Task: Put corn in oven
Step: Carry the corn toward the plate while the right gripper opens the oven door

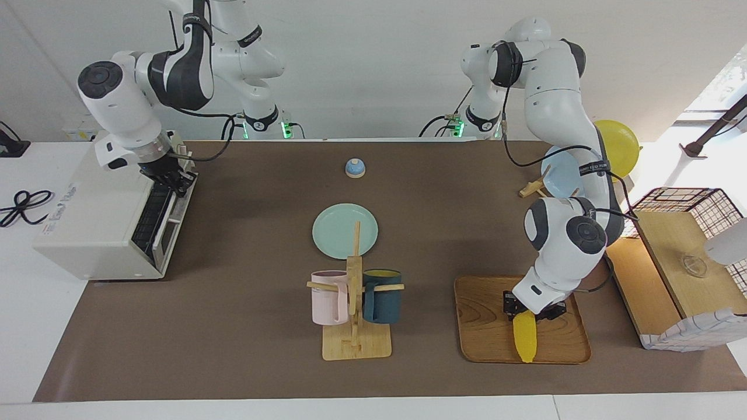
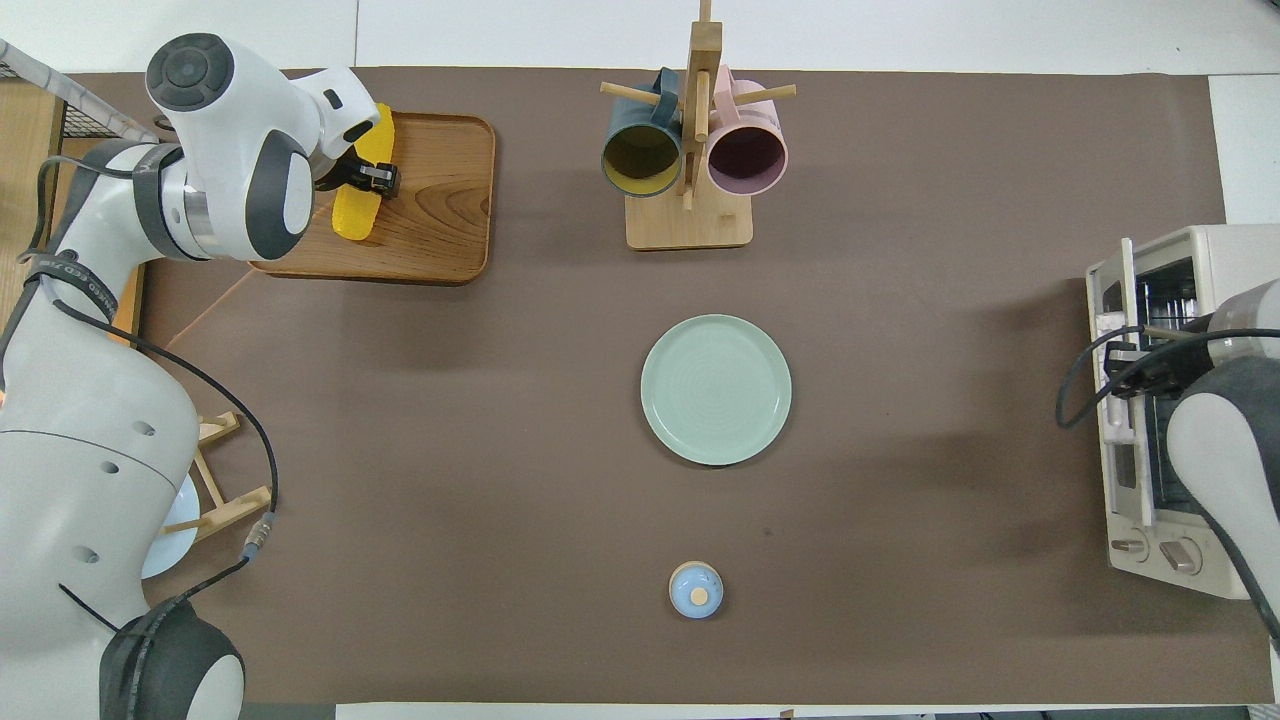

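Gripping looks under way: left gripper (image 1: 523,313) is down on the rectangular wooden tray (image 1: 484,344) at the left arm's end of the table, fingers closing across the bright yellow tapered plastic corn cob (image 1: 525,341) near its thicker end. Corn lies flat on the tray, pointed end aimed away from the robots; the overhead view shows the black fingers (image 2: 372,178) straddling the cob (image 2: 355,215) crosswise. Judgement: cob is light, rigid, smooth, so slip and roll are the risks, not crushing. A cross-grip on the thick part is right, since the taper would squeeze it out of the jaws if held near the tip; expect it to pivot if lifted fast. Right gripper (image 1: 169,175) sits at the boxy off-white toaster oven (image 1: 87,233) at the right arm's end of the table, fingertips together at the top edge of the door. Whether it actually grips the bar handle, can't tell. Overhead shows wire rack (image 2: 1165,300) visible inside, so door seems at least partly open. Between tray and oven: wooden mug tree with pink and dark teal mugs (image 1: 356,303), pale green round plate (image 1: 344,230), small blue knobbed lid (image 1: 355,168). The carry should clear the mug tree.
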Controlling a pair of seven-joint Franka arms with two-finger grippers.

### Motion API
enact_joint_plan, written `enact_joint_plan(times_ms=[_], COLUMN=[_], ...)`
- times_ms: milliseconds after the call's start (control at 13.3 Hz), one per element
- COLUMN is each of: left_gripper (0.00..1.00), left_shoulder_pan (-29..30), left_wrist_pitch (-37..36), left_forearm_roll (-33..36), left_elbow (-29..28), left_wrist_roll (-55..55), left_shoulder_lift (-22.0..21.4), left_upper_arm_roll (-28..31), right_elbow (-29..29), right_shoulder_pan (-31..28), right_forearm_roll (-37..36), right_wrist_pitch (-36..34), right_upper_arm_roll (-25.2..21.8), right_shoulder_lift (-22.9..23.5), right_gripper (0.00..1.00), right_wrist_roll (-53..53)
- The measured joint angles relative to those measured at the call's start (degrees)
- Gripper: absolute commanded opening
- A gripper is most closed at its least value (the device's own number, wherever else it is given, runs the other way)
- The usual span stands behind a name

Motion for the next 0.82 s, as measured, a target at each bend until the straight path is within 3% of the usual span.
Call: enact_joint_plan(times_ms=[225, 450, 675, 825], left_gripper=[0.00, 0.00, 0.00, 0.00], left_shoulder_pan=[0.12, -0.07, -4.65, -11.67], left_wrist_pitch=[-7.07, -17.66, -21.89, -21.42], left_forearm_roll=[-2.32, -6.46, -7.15, -7.26], left_elbow=[1.21, 0.63, -6.97, -13.75], left_wrist_roll=[-0.04, -2.57, -11.42, -19.57], left_shoulder_lift=[-2.45, -11.88, -22.23, -26.37], left_upper_arm_roll=[0.01, -0.15, -0.55, -0.77], right_elbow=[-1.83, -3.89, -5.46, -7.30], right_shoulder_pan=[1.22, 2.61, 3.66, 4.24], right_forearm_roll=[1.47, 3.27, 4.45, 4.79], right_wrist_pitch=[2.68, 6.52, 11.34, 14.74], right_upper_arm_roll=[0.53, 0.77, 1.26, 1.58], right_shoulder_lift=[0.57, 1.86, 4.73, 5.61], right_gripper=[0.00, 0.00, 0.00, 0.00], right_wrist_roll=[0.09, 0.04, -0.91, -1.55])
